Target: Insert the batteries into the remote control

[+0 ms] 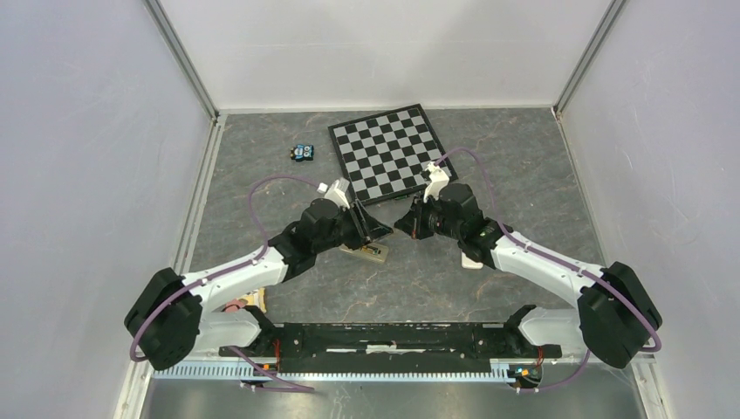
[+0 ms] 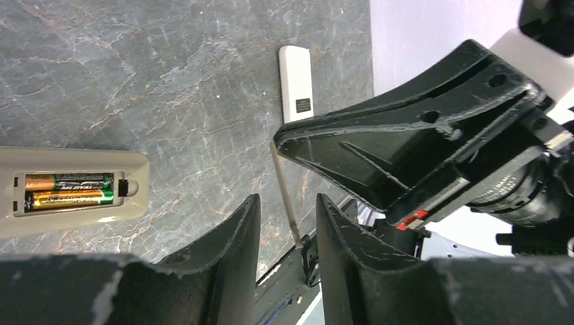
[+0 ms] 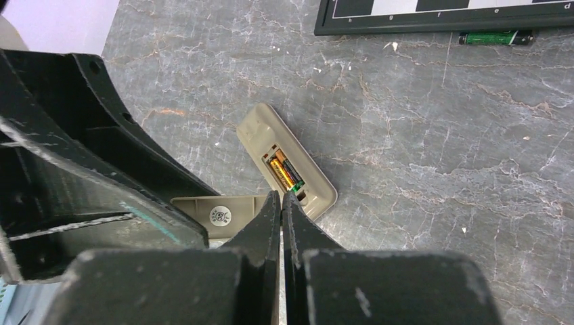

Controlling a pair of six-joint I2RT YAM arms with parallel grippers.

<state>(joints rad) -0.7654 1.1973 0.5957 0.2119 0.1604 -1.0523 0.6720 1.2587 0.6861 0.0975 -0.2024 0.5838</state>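
Where the top cam shows only a sliver of the small tan-backed white remote control (image 1: 373, 252) between the two wrists, both wrist cams show it lying face down on the table w/ its compartment uncovered and two dark gold-ended batteries (image 3: 285, 173) seated side by side inside. L wrist cam shows a plain white slab w/ dark rectangular slot (image 2: 296, 84), well apart from the remote, near the wall. R wrist cam shows a flat tan panel w/ round sticker (image 3: 218, 212) in the right gripper's jaws, plus a loose green cylindrical battery (image 3: 494, 37) against the black-framed chessboard (image 1: 393, 153). Left gripper (image 2: 288, 203): jaws apart, the tan panel's edge between them. Right gripper (image 3: 282, 200): jaws pressed together on the tan panel, tips well above the table. Top cam only: small blue-and-black object (image 1: 303, 152) left of the board. Surface: dark grey marbled table (image 1: 524, 175). Plain white walls (image 1: 375, 44) enclose it on three sides.
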